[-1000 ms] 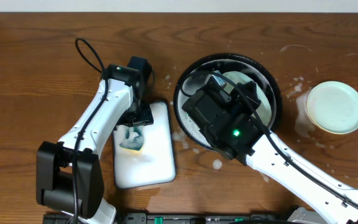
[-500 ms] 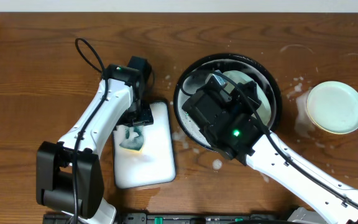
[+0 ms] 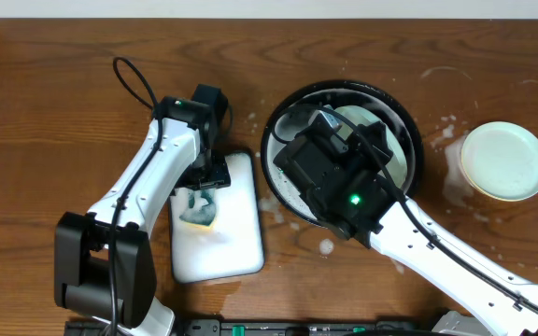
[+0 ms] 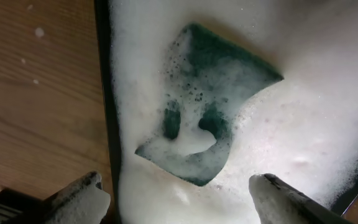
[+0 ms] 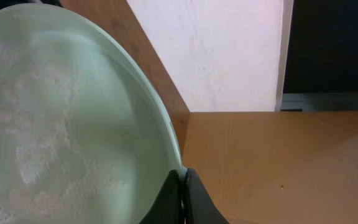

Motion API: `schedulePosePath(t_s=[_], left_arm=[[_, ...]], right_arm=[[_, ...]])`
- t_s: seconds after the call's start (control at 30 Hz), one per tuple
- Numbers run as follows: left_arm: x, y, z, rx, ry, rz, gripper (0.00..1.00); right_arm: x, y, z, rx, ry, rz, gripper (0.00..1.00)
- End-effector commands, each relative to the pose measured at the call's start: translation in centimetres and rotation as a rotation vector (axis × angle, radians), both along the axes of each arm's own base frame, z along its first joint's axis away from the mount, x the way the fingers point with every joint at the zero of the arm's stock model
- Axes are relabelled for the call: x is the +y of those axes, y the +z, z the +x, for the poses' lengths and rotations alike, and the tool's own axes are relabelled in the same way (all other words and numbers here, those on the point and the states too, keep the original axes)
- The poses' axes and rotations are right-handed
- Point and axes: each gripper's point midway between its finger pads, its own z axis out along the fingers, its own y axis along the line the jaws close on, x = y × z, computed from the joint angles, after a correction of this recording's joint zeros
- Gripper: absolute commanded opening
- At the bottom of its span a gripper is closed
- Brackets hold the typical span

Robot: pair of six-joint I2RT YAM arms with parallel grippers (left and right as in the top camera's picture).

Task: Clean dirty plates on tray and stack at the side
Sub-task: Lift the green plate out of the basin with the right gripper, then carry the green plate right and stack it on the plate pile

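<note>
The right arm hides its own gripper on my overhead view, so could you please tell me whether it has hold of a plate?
Observer: Yes. On the right wrist view the right gripper is shut on the rim of a mint-green plate, whose face is foamy.
Operator: Thank you. And is the other arm holding anything?
Observer: No. On the left wrist view the left gripper is open. The green sponge lies in foam ahead of its spread fingers and touches neither.
</note>
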Motion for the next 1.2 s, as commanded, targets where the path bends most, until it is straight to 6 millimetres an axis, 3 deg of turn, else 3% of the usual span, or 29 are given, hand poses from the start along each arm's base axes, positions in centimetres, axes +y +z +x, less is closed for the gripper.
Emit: schedulePosePath(t_s=[0.0, 0.67, 0.83, 0.93, 1.03, 1.17], left_arm=[[0.1, 0.0, -0.1, 0.005, 0.006, 0.0, 0.81], [0.1, 0.0, -0.1, 0.005, 0.006, 0.0, 0.81], [0.1, 0.0, -0.1, 0.005, 0.006, 0.0, 0.81], [0.1, 0.0, -0.1, 0.005, 0.006, 0.0, 0.81], [0.1, 0.0, -0.1, 0.005, 0.006, 0.0, 0.81], [0.1, 0.0, -0.1, 0.005, 0.006, 0.0, 0.81]], right_arm=[[-0.1, 1.4, -0.2, -0.054, -0.016, 0.016, 0.01], [-0.1, 1.4, -0.2, -0.056, -0.017, 0.02, 0.01], [0.0, 1.0, -0.2, -0.078, -0.032, 0.101, 0.01], [-0.3, -0.4, 0.1, -0.063, -0.07, 0.241, 0.01], [-1.6, -3.2, 0.4, 0.013, -0.161, 0.446, 0.01], [-5.0, -6.6, 0.8, 0.145, -0.339, 0.715, 0.01]])
